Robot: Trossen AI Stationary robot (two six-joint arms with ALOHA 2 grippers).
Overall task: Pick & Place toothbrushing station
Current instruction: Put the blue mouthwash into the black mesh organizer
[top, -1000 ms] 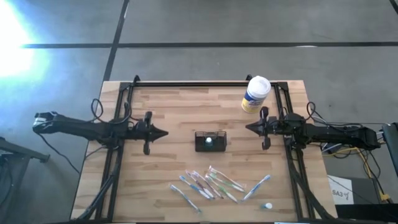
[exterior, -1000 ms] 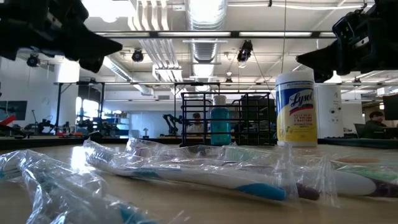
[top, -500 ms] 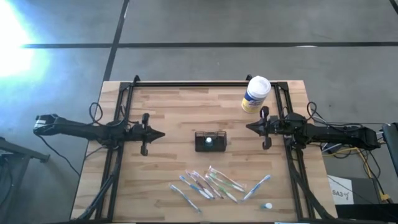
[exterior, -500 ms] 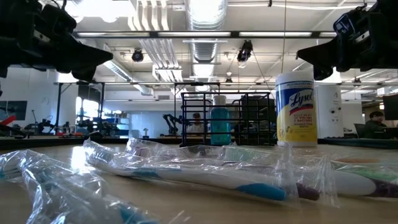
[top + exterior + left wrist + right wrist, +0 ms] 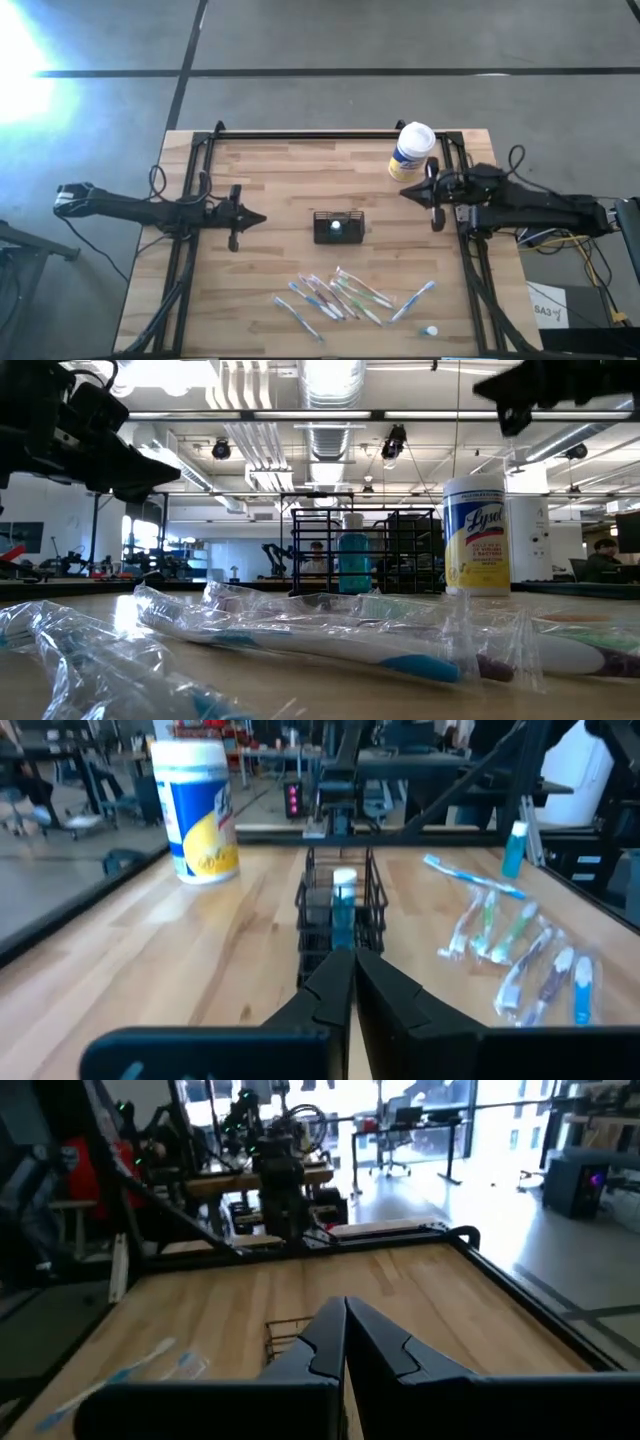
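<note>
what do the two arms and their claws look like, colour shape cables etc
Both arms are slim, dark, jointed rods with black cables looping along them. The left claw and right claw each taper to a narrow point made of two dark angular fingers. The left arm's outer end carries a pale patch. No readable markings show.

The white-and-yellow canister (image 5: 477,535) on the table carried the brand "Lysol" in white script on its label. Smaller print beneath it was too fine to read.
</note>
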